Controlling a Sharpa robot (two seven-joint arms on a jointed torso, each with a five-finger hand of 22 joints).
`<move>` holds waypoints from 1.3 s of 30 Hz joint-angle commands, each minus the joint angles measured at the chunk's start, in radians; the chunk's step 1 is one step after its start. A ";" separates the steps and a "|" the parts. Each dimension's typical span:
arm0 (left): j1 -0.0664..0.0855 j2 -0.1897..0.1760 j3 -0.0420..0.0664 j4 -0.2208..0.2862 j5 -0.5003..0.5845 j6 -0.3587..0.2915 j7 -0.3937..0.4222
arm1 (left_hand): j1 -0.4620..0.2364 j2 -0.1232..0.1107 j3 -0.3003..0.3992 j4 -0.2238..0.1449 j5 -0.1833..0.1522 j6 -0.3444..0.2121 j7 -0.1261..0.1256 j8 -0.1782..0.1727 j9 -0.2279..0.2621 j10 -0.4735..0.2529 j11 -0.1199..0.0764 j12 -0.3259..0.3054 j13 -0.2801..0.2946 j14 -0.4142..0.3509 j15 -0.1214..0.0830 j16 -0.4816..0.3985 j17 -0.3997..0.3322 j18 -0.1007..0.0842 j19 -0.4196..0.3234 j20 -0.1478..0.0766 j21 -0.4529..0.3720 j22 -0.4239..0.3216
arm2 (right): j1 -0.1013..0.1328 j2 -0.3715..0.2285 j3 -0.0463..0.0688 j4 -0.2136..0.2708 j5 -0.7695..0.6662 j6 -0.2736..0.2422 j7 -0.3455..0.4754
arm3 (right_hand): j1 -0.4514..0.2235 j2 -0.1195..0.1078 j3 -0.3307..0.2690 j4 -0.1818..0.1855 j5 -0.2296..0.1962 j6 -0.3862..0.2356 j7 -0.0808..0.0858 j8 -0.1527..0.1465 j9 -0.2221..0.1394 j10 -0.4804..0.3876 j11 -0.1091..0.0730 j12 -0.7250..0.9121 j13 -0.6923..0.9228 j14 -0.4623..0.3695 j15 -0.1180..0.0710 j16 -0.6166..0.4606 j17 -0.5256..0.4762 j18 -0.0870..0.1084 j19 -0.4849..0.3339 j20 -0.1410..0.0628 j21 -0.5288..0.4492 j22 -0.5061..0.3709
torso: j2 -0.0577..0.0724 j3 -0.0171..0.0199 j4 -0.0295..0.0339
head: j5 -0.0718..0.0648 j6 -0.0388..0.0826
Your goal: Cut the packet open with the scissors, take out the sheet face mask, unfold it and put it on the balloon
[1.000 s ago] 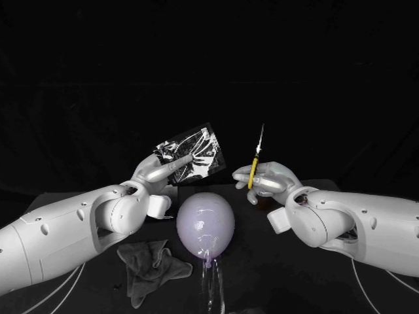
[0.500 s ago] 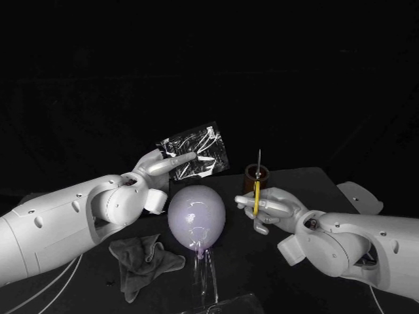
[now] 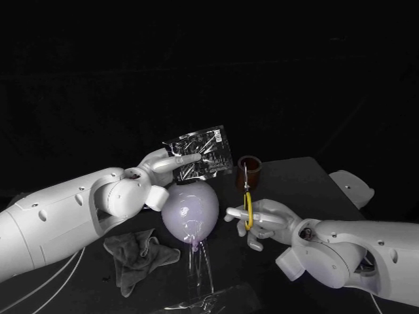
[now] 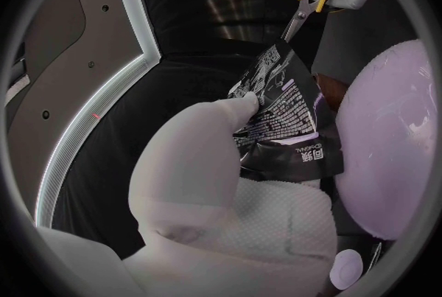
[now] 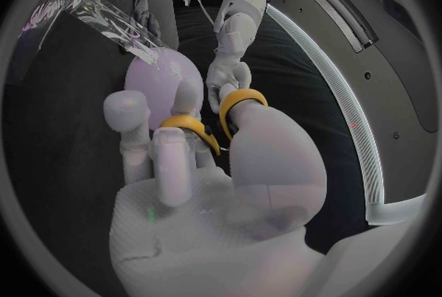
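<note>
On your left hand the fingers are clamped on the shiny black foil packet, held just above the pale lilac balloon. Your right hand has its fingers closed through the loops of the yellow-handled scissors, blades pointing up at the packet's edge.

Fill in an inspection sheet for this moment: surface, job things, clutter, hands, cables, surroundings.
Surface: black table, matte.
Job's things: packet held in the air near the balloon, with no cut that I can see. Scissors point upward, and in the left wrist view their tip is at the packet's edge. The balloon stands upright between the arms.
Clutter: grey cloth crumpled on the table by the balloon; brown cup behind the scissors.
Hands: left hand pinches the packet in its fingers; right hand holds the scissors by their yellow handles.
Cables: thin white cables under the left arm.
Surroundings: black backdrop; a light strip and grey panels in the wrist views.
</note>
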 commanded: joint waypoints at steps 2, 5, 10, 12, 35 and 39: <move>0.004 0.019 0.001 -0.020 -0.008 0.059 -0.082 | -0.002 0.009 0.010 0.006 0.003 -0.009 0.001 0.005 0.213 0.007 -0.001 -0.002 0.001 0.006 0.000 0.007 0.002 0.011 0.007 0.000 0.006 0.002 | -0.017 -0.002 -0.001 0.021 -0.052 0.030 0.011 | 0.026 -0.008 -0.042 0.016 -0.005 -0.008 0.041 -0.028 -0.032 -0.011 0.014 -0.164 -0.147 0.060 0.017 0.000 0.044 0.005 0.004 0.010 -0.001 0.004 | 0.001 0.0023 -0.0010 | -0.004 -0.015; 0.006 0.030 0.001 -0.034 -0.010 0.071 -0.107 | -0.003 0.009 0.011 0.006 0.003 -0.010 0.001 0.006 0.215 0.007 -0.001 -0.002 0.001 0.007 0.000 0.007 0.002 0.011 0.008 -0.001 0.007 0.003 | -0.027 -0.003 -0.001 0.033 -0.055 0.035 0.024 | 0.052 -0.003 -0.080 0.028 -0.004 0.017 0.038 -0.042 -0.055 0.053 0.012 -0.242 -0.229 0.063 0.011 0.008 0.055 0.005 0.018 0.012 0.021 0.022 | 0.001 0.0032 -0.0023 | -0.006 -0.029; 0.009 0.039 0.001 -0.048 -0.011 0.078 -0.130 | -0.004 0.009 0.012 0.006 0.003 -0.010 0.000 0.007 0.217 0.008 -0.001 -0.002 0.002 0.008 0.000 0.008 0.003 0.011 0.009 -0.002 0.009 0.004 | -0.049 -0.004 -0.001 0.045 -0.065 0.051 0.036 | 0.062 0.001 -0.093 0.032 -0.003 0.028 0.037 -0.043 -0.061 0.063 0.013 -0.265 -0.250 0.061 0.013 0.005 0.050 0.004 0.014 0.013 0.015 0.020 | 0.000 0.0080 -0.0029 | -0.009 -0.041; 0.012 0.042 0.001 -0.052 -0.014 0.081 -0.135 | -0.007 0.008 0.012 0.006 0.003 -0.010 -0.001 0.010 0.222 0.010 -0.002 -0.002 0.002 0.010 -0.001 0.008 0.004 0.011 0.010 -0.003 0.012 0.005 | -0.060 -0.004 -0.001 0.049 -0.071 0.060 0.042 | 0.061 -0.004 -0.111 0.037 -0.003 0.054 0.040 -0.034 -0.062 0.003 0.024 -0.316 -0.279 0.054 0.020 -0.008 0.024 0.009 -0.002 0.016 -0.019 0.001 | 0.000 0.0114 -0.0041 | -0.006 -0.045; 0.038 0.059 0.002 -0.085 -0.017 0.078 -0.167 | -0.022 0.006 0.026 0.007 0.003 -0.019 -0.004 0.026 0.255 0.019 -0.007 -0.001 0.002 0.033 -0.008 0.014 0.016 0.011 0.024 -0.014 0.036 0.016 | -0.117 0.003 0.000 0.066 -0.126 0.040 0.073 | 0.117 0.037 -0.357 0.058 -0.002 -0.179 0.154 -0.080 -0.156 -0.352 0.145 -0.393 -0.574 0.015 0.124 -0.034 -0.046 0.035 -0.113 0.100 -0.192 -0.088 | -0.003 0.0181 -0.0052 | -0.018 -0.072; 0.039 0.059 0.002 -0.082 -0.018 0.088 -0.170 | -0.023 0.006 0.027 0.008 0.003 -0.020 -0.005 0.028 0.259 0.020 -0.007 -0.001 0.002 0.035 -0.009 0.014 0.017 0.011 0.024 -0.015 0.037 0.016 | -0.118 0.006 0.000 0.065 -0.130 0.045 0.071 | 0.140 0.051 -0.408 0.071 -0.004 -0.209 0.165 -0.080 -0.169 -0.371 0.150 -0.397 -0.603 0.013 0.133 -0.031 -0.049 0.044 -0.129 0.109 -0.217 -0.103 | -0.003 0.0173 -0.0045 | -0.015 -0.075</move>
